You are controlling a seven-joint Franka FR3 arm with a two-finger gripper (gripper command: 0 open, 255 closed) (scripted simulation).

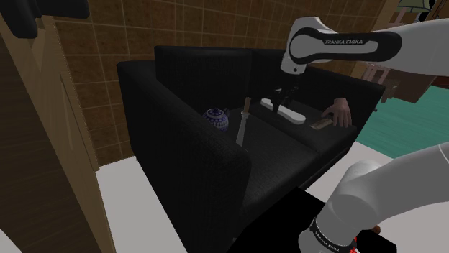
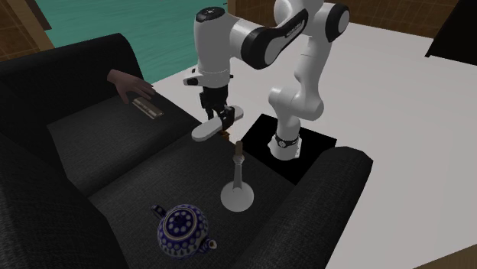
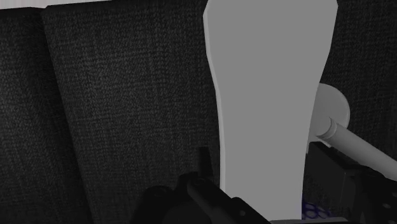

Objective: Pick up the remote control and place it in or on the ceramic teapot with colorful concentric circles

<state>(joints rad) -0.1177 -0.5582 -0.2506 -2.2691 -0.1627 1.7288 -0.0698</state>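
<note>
— How's the gripper (image 2: 221, 117)?
— Clenched across the grey remote (image 2: 205, 131), just above the sofa seat (image 2: 137, 162).
— And the blue teapot (image 2: 183, 229)?
— Nearer, at the second exterior view's bottom. I'd lift high first, clearing the upright stand (image 2: 238, 197) between them

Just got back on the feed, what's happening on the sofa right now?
The arm's black gripper is closed on the white remote at the black sofa seat. The blue patterned teapot sits further along the seat, beyond a white stemmed stand. The remote has not reached the teapot yet.
</note>
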